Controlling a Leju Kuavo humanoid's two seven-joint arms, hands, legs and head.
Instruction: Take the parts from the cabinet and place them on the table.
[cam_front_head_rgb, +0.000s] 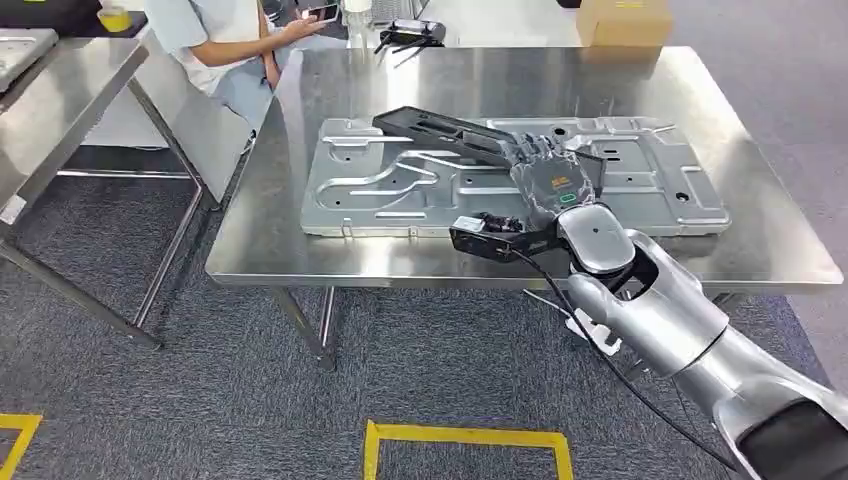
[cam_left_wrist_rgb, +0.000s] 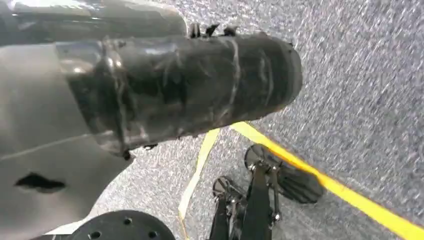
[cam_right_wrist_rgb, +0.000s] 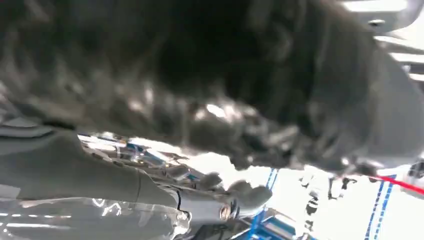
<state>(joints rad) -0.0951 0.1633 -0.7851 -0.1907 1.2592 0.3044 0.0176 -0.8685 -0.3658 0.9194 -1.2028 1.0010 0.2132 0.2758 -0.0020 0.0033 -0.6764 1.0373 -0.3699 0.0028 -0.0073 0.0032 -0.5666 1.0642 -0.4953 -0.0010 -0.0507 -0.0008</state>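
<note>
A long black plastic part lies slanted across a large silver stamped panel on the steel table. My right hand grips the right end of the black part, over the middle of the panel, with my silver forearm reaching in from the lower right. In the right wrist view my dark, film-wrapped hand looms blurred and very close, and the grey thumb lies beneath it. My left arm hangs at my side; in the left wrist view a grey cover shows above the floor, with the fingers hidden.
A person sits behind the table's far left corner, holding a phone. A cardboard box and a black controller stand at the table's back edge. A second steel table stands at the left. Yellow tape marks the carpet.
</note>
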